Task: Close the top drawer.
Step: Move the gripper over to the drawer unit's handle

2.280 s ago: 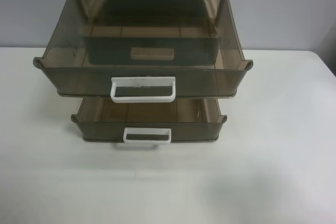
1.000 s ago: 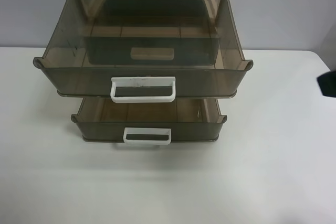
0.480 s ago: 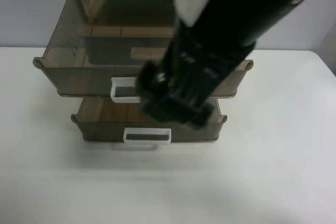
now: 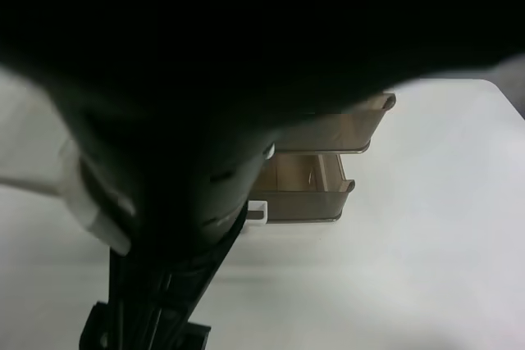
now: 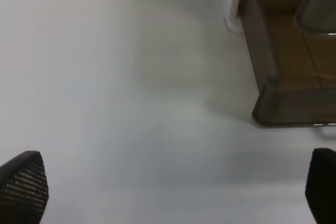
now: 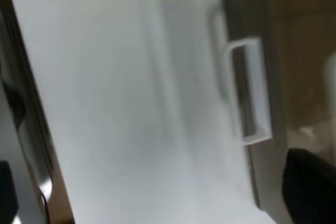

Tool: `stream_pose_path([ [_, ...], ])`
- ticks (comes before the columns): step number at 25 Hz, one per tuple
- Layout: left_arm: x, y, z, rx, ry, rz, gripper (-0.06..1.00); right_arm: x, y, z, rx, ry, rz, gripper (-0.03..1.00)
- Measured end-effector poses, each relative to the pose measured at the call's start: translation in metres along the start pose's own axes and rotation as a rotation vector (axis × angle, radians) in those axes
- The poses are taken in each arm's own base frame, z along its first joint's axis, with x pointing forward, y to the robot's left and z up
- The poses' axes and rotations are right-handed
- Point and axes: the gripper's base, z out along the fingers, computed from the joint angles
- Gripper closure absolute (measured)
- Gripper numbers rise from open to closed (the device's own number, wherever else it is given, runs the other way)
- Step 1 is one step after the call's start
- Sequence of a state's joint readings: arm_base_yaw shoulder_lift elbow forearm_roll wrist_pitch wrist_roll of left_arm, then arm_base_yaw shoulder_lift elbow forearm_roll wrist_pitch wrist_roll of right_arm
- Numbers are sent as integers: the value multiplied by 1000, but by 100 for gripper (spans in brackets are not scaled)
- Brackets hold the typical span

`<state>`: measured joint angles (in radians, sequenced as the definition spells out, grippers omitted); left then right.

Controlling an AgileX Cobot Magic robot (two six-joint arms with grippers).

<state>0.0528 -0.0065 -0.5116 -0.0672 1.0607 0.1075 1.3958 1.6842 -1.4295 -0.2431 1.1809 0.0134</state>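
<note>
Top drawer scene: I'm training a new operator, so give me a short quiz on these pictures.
1. True or false: in the exterior high view an arm hides most of the top drawer.
2. Left wrist view: the left jaws stand A) shut on a handle B) wide apart over the table C) clamped on a drawer wall.
3. Fill in: the handle in the right wrist view is ___.
Key: 1 true; 2 B; 3 white.
</note>
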Motion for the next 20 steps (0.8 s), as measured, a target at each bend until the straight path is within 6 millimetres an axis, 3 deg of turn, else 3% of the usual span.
stream_pose_path([
  [7,0,0,0,0,0,0,-5,-8,-1,37,86,96,-39,-3],
  [20,0,0,0,0,0,0,-5,-1,-42,46,28,117,106,-3],
])
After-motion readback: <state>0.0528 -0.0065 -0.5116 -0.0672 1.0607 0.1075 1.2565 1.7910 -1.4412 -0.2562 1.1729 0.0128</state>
